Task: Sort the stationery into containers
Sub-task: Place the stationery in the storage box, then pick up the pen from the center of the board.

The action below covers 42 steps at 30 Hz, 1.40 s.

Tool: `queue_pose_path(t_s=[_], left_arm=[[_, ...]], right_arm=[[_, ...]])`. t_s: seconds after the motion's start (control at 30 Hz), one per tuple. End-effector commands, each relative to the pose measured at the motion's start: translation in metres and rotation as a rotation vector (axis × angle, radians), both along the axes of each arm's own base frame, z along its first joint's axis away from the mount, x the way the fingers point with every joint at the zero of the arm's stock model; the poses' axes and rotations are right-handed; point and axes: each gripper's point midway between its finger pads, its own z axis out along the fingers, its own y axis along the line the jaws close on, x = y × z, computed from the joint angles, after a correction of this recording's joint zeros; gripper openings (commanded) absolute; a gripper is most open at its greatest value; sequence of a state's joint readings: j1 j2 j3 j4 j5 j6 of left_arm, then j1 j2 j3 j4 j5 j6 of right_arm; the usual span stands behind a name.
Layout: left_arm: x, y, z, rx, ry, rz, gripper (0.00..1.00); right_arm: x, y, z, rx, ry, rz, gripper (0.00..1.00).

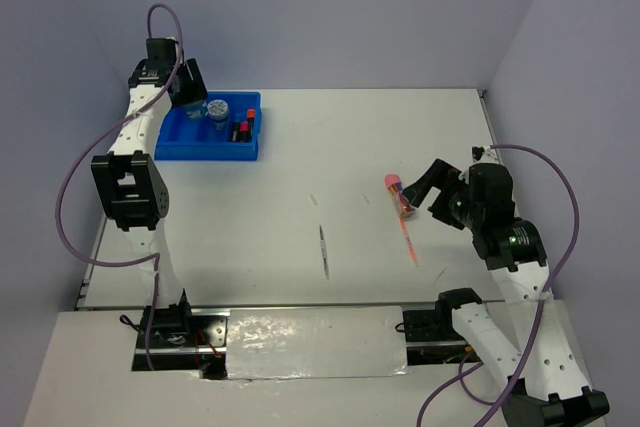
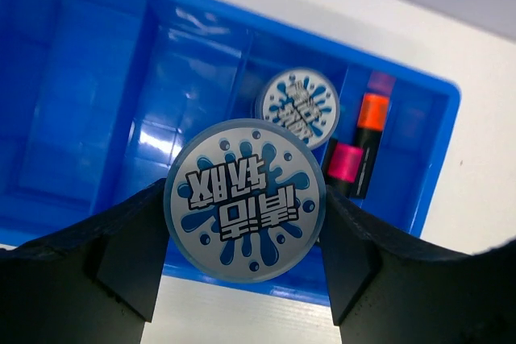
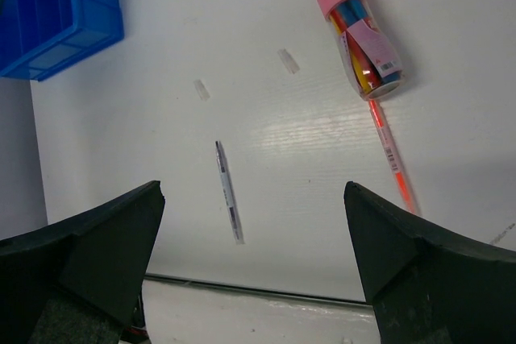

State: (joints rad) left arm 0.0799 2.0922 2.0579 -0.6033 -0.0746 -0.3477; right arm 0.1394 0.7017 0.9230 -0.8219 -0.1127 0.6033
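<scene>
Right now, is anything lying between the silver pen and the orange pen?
Nothing. Between the silver pen and the orange pen there is only bare table, seen in the right wrist view.

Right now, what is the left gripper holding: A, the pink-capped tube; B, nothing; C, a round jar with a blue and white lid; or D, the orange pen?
C: the left gripper grips a round jar over the blue tray, while the orange pen and pink-capped tube lie on the table.
</scene>
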Motion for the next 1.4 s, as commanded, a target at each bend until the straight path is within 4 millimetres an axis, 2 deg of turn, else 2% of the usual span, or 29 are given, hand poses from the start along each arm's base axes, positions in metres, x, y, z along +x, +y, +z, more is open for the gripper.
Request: queue_pose_path(t_s=[0.0,0.03,0.1,0.13,0.3,0.43,0.53,0.57,0.67,0.8,0.83,0.93,1.03,1.07,1.13,1.2,1.3,1.33,1.37], left_arm=[[0.009,-0.014,0.009,-0.058,-0.063,-0.039,0.0],[0.005,-0.016,-0.002,-0.061,-0.039,-0.04,0.0],[0.003,-0.02,-0.006,-0.06,-0.04,-0.049,0.0],[0.0,-0.022,-0.016,-0.06,-0.02,-0.053,0.0],[0.001,-0.026,-0.034,-0.058,0.001,-0.062,0.0],[0.004,-0.033,-0.047,-0.087,0.013,-0.083,0.06],[0.008,-0.038,-0.05,-0.093,0.007,-0.091,0.17],[0.009,-0.038,-0.052,-0.09,0.01,-0.09,0.25],[0.01,-0.037,-0.053,-0.073,0.014,-0.082,0.38],[0.007,-0.037,-0.058,-0.074,0.017,-0.081,0.41],[0.008,-0.032,-0.056,-0.056,0.01,-0.059,0.41],[0.007,-0.031,-0.058,-0.052,0.015,-0.056,0.47],[0.008,-0.033,-0.062,-0.056,0.027,-0.056,0.76],[0.007,-0.034,-0.064,-0.056,0.03,-0.054,0.82],[0.005,-0.036,-0.06,-0.054,0.026,-0.055,0.99],[0.003,-0.038,-0.055,-0.048,0.022,-0.059,0.99],[-0.002,-0.042,-0.035,-0.04,0.002,-0.069,0.99],[-0.003,-0.041,-0.02,-0.029,-0.022,-0.061,0.99],[-0.008,-0.041,-0.015,-0.027,-0.011,-0.056,0.99]], right_arm=[[0.012,0.0,0.012,-0.015,-0.063,0.008,1.0],[0.013,-0.001,0.012,-0.017,-0.062,0.007,1.0],[0.013,-0.001,0.012,-0.019,-0.061,0.005,1.0],[0.013,-0.001,0.012,-0.019,-0.062,0.006,1.0],[0.01,-0.001,0.005,-0.014,-0.047,0.002,1.0],[0.008,0.0,-0.001,-0.012,-0.034,0.006,1.0],[0.007,0.0,-0.002,-0.011,-0.028,0.008,1.0],[0.007,0.0,-0.001,-0.009,-0.03,0.007,1.0],[0.007,0.0,0.0,-0.011,-0.032,0.008,1.0],[0.007,-0.001,0.002,-0.013,-0.035,0.004,1.0],[0.006,-0.001,0.002,-0.012,-0.037,0.005,1.0],[0.006,0.0,0.0,-0.011,-0.031,0.006,1.0],[0.007,0.001,0.001,-0.008,-0.032,0.013,1.0],[0.007,0.001,0.001,-0.01,-0.034,0.016,1.0],[0.009,0.005,0.002,-0.002,-0.037,0.039,1.0],[0.012,0.009,0.002,0.0,-0.038,0.066,1.0],[0.014,0.015,-0.001,-0.006,-0.023,0.099,1.0],[0.015,0.014,-0.003,-0.022,-0.017,0.092,1.0],[0.014,0.02,-0.003,-0.035,-0.017,0.119,1.0]])
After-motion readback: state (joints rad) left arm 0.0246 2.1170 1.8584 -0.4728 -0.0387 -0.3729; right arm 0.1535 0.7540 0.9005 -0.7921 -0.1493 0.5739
